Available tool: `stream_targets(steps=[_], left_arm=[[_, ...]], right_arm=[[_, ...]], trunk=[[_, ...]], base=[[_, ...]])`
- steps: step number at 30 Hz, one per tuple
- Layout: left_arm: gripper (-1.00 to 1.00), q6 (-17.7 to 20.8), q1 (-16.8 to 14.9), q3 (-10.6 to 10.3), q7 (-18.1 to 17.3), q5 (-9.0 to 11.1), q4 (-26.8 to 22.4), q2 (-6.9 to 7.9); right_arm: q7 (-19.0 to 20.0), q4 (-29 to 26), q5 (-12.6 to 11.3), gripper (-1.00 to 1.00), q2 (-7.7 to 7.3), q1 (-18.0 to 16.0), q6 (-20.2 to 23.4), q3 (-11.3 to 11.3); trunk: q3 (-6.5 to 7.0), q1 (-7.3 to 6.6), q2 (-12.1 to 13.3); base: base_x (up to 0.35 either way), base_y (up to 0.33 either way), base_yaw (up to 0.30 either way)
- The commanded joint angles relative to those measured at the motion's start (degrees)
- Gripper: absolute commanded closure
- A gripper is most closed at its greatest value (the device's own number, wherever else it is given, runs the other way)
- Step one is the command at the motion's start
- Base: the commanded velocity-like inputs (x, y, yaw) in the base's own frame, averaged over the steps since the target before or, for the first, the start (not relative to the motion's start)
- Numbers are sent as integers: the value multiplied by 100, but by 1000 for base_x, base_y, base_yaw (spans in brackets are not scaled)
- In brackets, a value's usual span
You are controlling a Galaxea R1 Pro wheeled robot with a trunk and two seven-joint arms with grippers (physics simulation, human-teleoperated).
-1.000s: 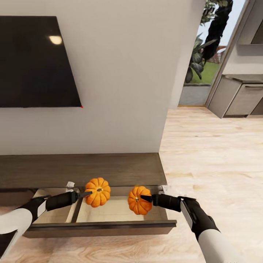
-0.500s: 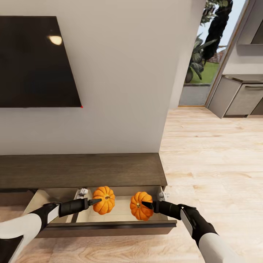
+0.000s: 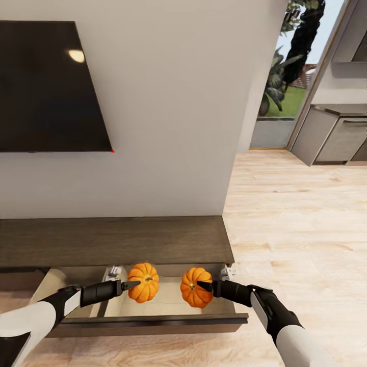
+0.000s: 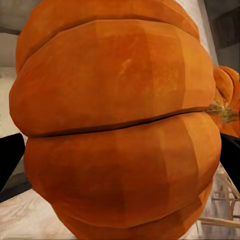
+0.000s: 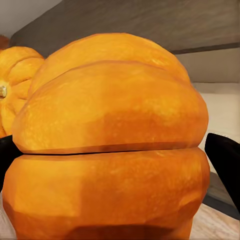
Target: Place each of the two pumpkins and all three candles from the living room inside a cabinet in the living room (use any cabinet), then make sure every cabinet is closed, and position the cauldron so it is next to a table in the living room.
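Two orange ribbed pumpkins hang over the open drawer (image 3: 153,319) of the low dark-brown cabinet (image 3: 112,238). My left gripper (image 3: 133,284) is shut on the left pumpkin (image 3: 143,282), seen close up in the left wrist view as one pumpkin (image 4: 120,125) between black fingertips (image 4: 10,160). The right pumpkin (image 3: 195,287) is held by my right gripper (image 3: 203,286), shut on it; in the right wrist view this pumpkin (image 5: 110,145) sits between dark fingers (image 5: 225,160), with the other pumpkin (image 5: 12,85) beside it. Both pumpkins are low inside the drawer opening. Candles and cauldron are out of view.
A black TV (image 3: 48,86) hangs on the white wall above the cabinet. Light wood floor (image 3: 300,229) spreads to the right toward grey kitchen cabinets (image 3: 334,135) and a glass door with plants (image 3: 285,66). The drawer's front panel juts toward me.
Both arms have lowered and pushed the pumpkins deeper into the open drawer; the left pumpkin moved right, nearer the right one. The view has tilted slightly.
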Motion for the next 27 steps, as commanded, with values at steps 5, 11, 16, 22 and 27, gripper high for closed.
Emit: stream_targets(steps=[5,11,16,22,27], left_arm=[[100,-45,26,21,-2,2,3,-3],[100,-47,28,21,-2,2,6,-1],[100,-48,28,21,-2,2,11,5],[100,-48,28,21,-2,2,12,5],[100,-48,28,21,-2,2,12,4]], right_arm=[[-9,0,-5,100,2,0,1,1],[-9,0,-9,100,-5,0,1,1],[-9,-1,-10,100,-15,0,1,1],[-9,0,-10,100,-26,0,4,1],[-9,-3,-10,100,-27,0,1,1]], trunk=[[0,0,0],[-107,132,-241],[-197,242,-441],[-305,373,-682],[-395,483,-882]], base=[[0,0,0],[0,0,0],[0,0,0],[0,0,0],[0,0,0]])
